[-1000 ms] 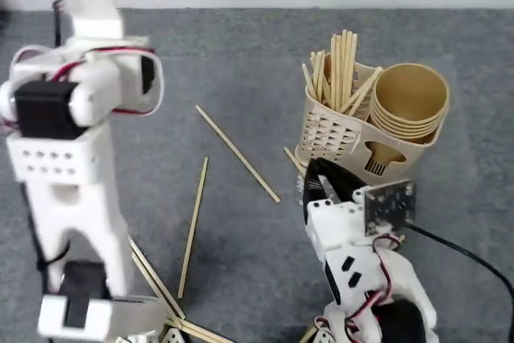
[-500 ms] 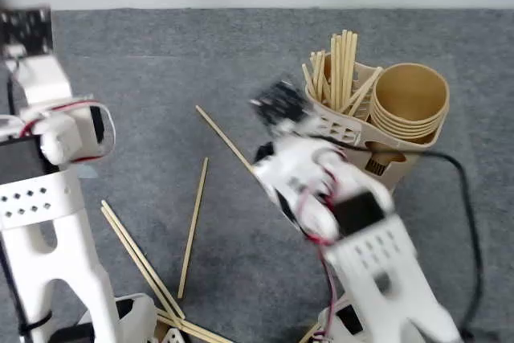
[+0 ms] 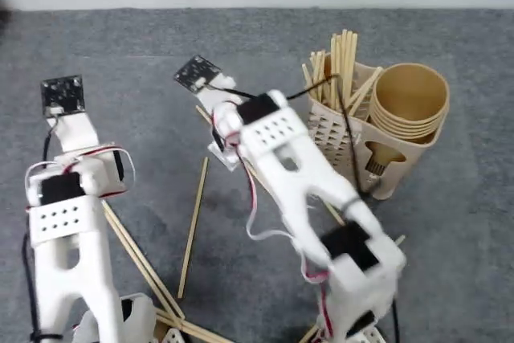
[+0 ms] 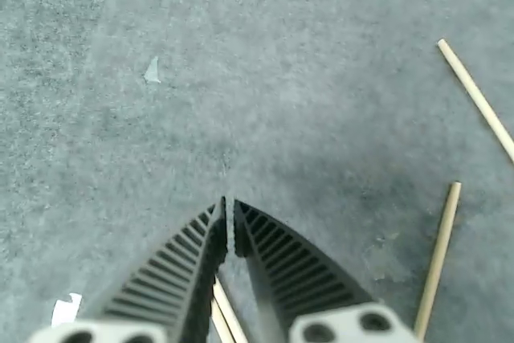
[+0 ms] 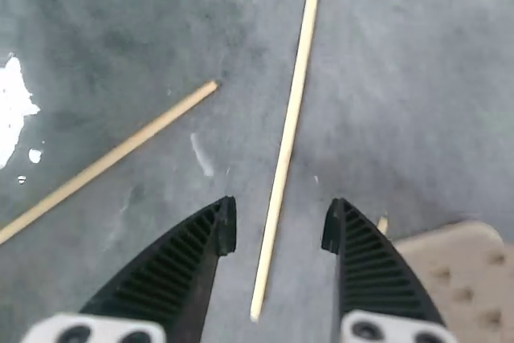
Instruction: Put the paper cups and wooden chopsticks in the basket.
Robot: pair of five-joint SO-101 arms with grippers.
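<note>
right gripper: spread wide and held low over the grey mat, so one loose chopstick is straddled between the jaws. Looks lined up for a pinch.
left gripper: closed to a sliver, nothing gripped. Probably parked aside to leave room.
basket: stood upright near the straddled stick. The paper cups are stacked inside, and a bundle of sticks is propped in the other compartment.
hidden bits: in the high view much of the straddled stick is covered by the right arm, and a pair of sticks is partly covered by the left arm's base.
</note>
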